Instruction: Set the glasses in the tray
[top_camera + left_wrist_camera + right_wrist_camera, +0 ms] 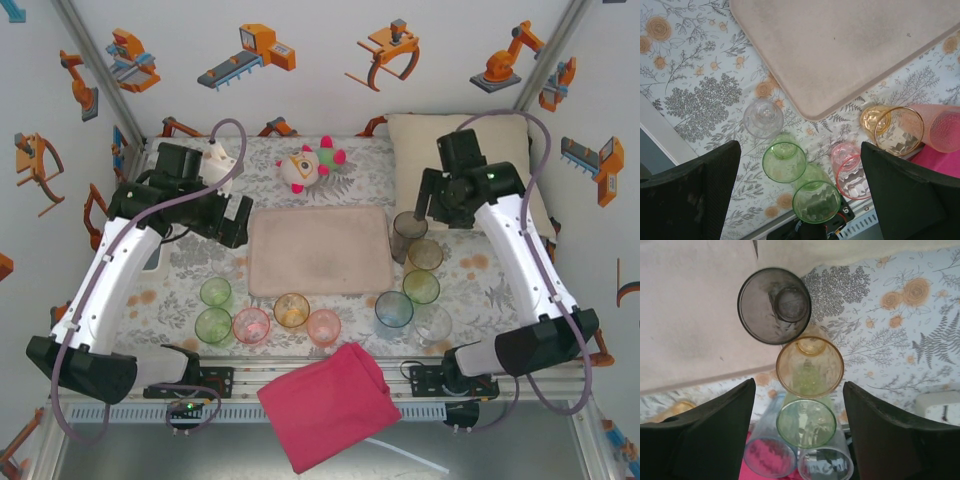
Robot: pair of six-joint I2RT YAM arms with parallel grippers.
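Pink-beige tray [320, 250] lies bare at the middle of the bench [180, 270]. Glasses [292, 309] stand upright along its near and right edges, none inside yet. Right pincer [799, 387] hangs released, jaws apart, above dark grey glass [810, 367], probably lining up a grasp. Left pincer [801, 145] is released wide over green glasses [784, 160], clear of the right arm's work.
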